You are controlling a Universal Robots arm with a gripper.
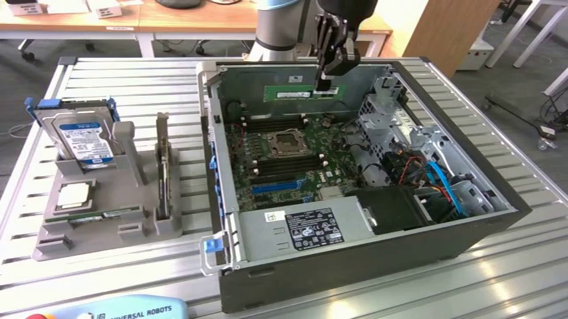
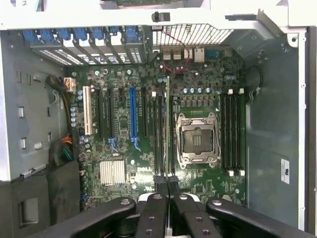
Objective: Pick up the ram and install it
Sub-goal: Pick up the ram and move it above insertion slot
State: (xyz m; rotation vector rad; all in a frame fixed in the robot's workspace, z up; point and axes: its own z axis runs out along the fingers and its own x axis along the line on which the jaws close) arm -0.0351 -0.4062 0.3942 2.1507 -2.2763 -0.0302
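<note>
The ram [image 1: 297, 92] is a long green stick held level and edge-down above the back of the open computer case [image 1: 233, 262]. My gripper [image 1: 326, 84] is shut on it near the end toward the exterior view's right. In the wrist view the ram [image 2: 167, 129] shows edge-on as a thin line running out from the closed fingertips [image 2: 162, 182]. It hangs over the black memory slots [image 2: 160, 134] beside the empty processor socket [image 2: 198, 139] and is well above the motherboard [image 1: 266, 169].
A grey parts tray [image 1: 62, 242] on the exterior view's left holds a hard drive [image 1: 84, 136], a silver processor chip [image 1: 73, 194], another green stick [image 1: 102, 214] and an upright expansion card [image 1: 162, 166]. Drive bays and cables [image 1: 435, 176] fill the case's right side.
</note>
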